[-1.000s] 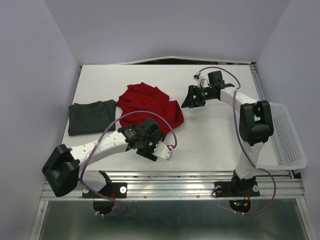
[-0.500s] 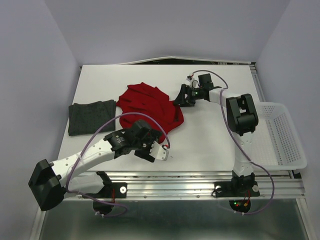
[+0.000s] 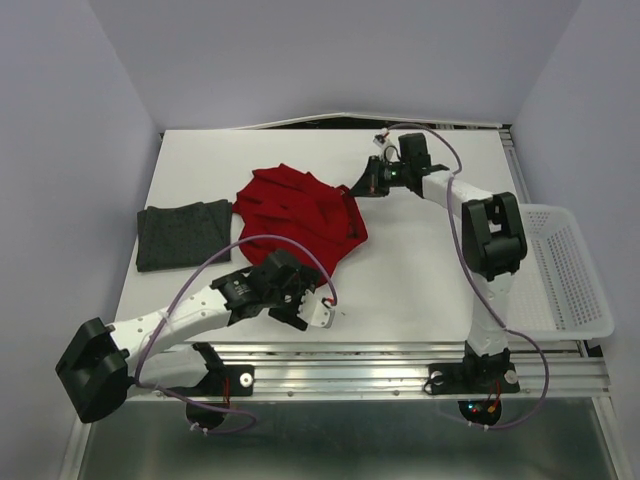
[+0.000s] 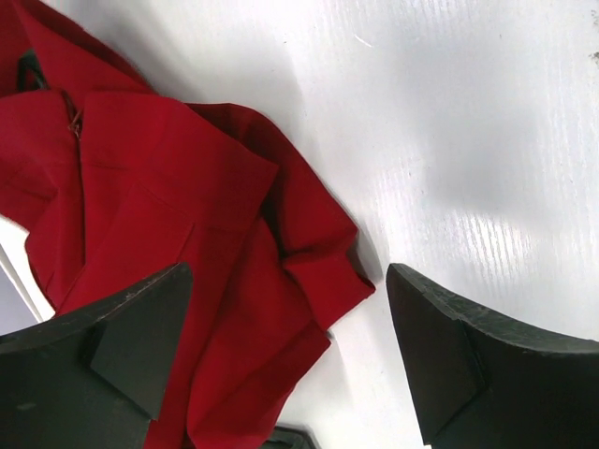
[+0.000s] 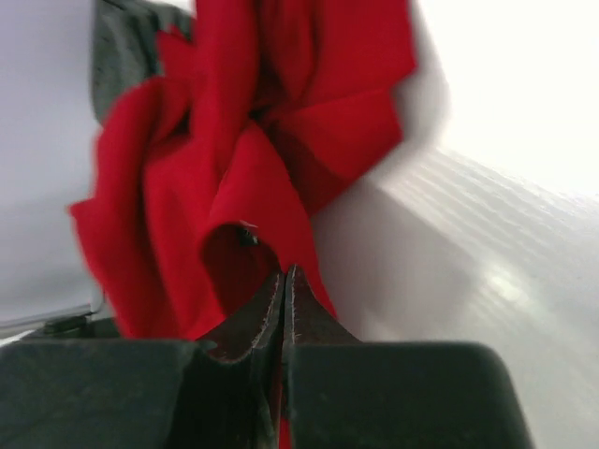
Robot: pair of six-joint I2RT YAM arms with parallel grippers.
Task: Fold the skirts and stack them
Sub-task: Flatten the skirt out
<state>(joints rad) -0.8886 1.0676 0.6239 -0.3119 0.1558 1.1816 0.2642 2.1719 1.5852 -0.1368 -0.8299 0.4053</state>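
At the left of the white table [image 3: 420, 270] the dark charcoal grey cloth skirt [image 3: 183, 234] lies flat as a neat rectangle, so I judge that half of the folding done. Just right of it, touching or nearly touching its right edge, the bright red pleated cloth skirt [image 3: 300, 212] lies spread and rumpled in the middle of the table. It is not yet folded, and nothing is stacked. What is left, by my reckoning, is to fold the red skirt and lay one skirt on the other

The left gripper [image 4: 290, 276] hangs over the near edge of the red skirt with its fingers wide apart and nothing between them. In its wrist view a near corner of the cloth lies below and to the left, with bare table to the right

The right gripper [image 5: 284, 281] is at the far right edge of the red skirt. Its fingers are pressed together, a fold of red cloth bunches at their tips and a sliver of red shows in the seam, so it appears clamped on that edge

A white plastic mesh basket [image 3: 570, 270] sits at the right edge of the table, well apart from both skirts
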